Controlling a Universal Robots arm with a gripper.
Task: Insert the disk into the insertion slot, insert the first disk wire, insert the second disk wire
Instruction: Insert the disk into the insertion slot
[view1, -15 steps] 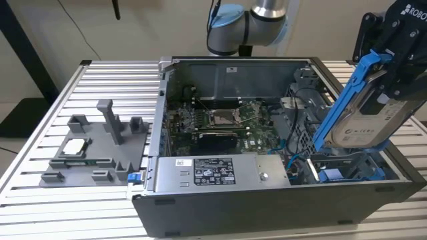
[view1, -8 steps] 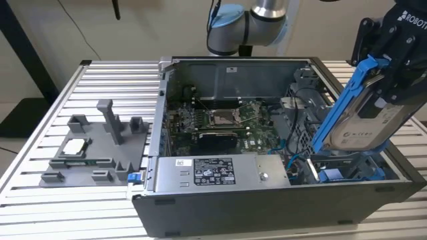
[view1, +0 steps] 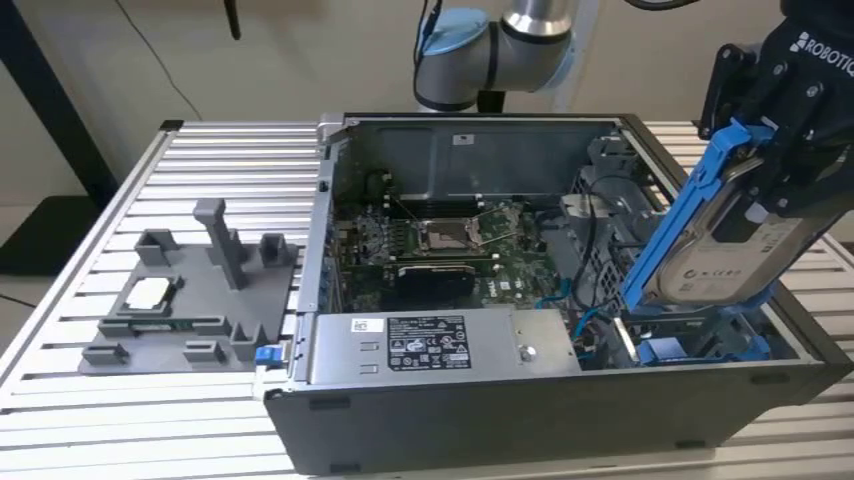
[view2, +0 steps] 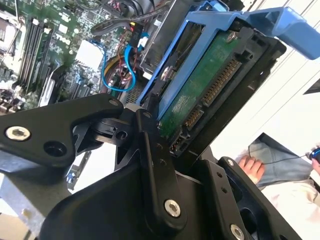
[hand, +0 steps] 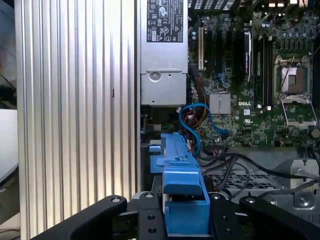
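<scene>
One disk (view1: 727, 255), a silver-grey hard drive in a bright blue carrier frame, sits clenched in the jaws of the arm (view1: 521, 40). In the first wrist view, black fingers (hand: 150, 220) press against either side of the blue frame. In the second wrist view the disk's green circuit board and connector row face us. In the exterior view the disk is tilted steeply, white label outward, over the drive bay at the exterior view's right end of an open computer case (view1: 534, 420). Its lower end dips inside the case wall, just beside blue bay parts (view1: 701, 348); we cannot tell whether they touch. Beyond the disk, a looped blue cable (hand: 198, 105) lies near the green motherboard (view1: 514, 225). A grey power supply box (view1: 534, 345) with a white sticker lines the case wall nearest us in the exterior view. The case rests on a slatted metal bench (view1: 200, 150). Farther towards the exterior view's left, a grey plastic fixture (view1: 187, 300) lies on the bench. The arm's silver and blue joint rises behind the case. In the second wrist view a person's hand (view2: 250, 167) shows past the disk.
</scene>
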